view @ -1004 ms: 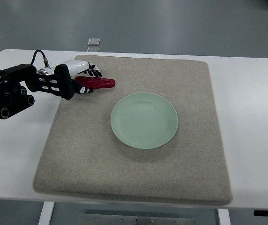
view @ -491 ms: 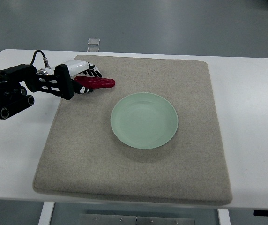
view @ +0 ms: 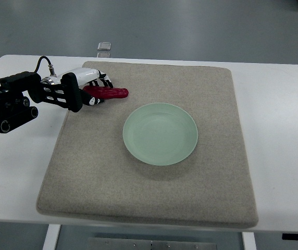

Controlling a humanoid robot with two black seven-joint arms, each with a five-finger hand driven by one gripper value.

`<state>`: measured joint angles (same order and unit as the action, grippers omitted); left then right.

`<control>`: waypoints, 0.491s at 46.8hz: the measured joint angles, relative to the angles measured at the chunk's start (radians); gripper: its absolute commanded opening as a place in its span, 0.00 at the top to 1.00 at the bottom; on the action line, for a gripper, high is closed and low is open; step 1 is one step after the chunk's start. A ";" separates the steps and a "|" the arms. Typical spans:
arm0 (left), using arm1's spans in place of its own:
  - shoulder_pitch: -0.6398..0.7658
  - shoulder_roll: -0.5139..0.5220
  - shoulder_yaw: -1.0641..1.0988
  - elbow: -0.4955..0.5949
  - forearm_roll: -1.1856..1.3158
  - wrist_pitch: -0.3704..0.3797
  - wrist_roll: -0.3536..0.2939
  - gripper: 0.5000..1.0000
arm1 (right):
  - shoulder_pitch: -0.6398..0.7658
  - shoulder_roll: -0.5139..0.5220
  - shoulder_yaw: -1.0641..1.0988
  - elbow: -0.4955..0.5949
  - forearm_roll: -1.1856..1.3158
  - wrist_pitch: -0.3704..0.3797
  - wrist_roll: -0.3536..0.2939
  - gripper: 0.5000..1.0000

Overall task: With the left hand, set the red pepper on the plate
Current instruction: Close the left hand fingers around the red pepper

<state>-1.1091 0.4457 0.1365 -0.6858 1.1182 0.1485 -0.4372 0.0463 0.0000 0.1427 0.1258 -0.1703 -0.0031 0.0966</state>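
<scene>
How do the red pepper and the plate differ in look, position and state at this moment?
The red pepper is dark red, long and narrow; the plate is pale green, round and much broader. The pepper sits at the mat's upper-left corner, the plate near its middle. The left hand closes around the pepper's end; the plate is untouched and holds nothing. Both are over the same grey mat.

The left robot hand (view: 89, 86) sits at the upper left of the frame, its black arm reaching in from the left edge over the white counter (view: 279, 130). Between it and the round pale green plate (view: 160, 134) at the centre lies only bare beige felt mat (view: 138, 192); the long red pepper (view: 107, 93) at the fingers points toward that open strip. The right half and lower part of the mat are open. A small grey object (view: 104, 46) sits off the counter's far edge.
</scene>
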 measured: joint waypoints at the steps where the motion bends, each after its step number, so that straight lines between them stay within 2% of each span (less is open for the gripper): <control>1: 0.000 0.000 0.000 0.000 0.000 0.000 0.000 1.00 | 0.000 0.000 0.000 0.000 0.000 0.000 0.000 0.14; 23: -0.001 -0.001 -0.008 -0.006 -0.011 0.002 0.000 1.00 | 0.000 0.000 0.000 0.000 0.000 0.000 0.000 0.14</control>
<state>-1.1105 0.4449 0.1284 -0.6920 1.1077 0.1503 -0.4372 0.0462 0.0000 0.1427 0.1255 -0.1702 -0.0031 0.0966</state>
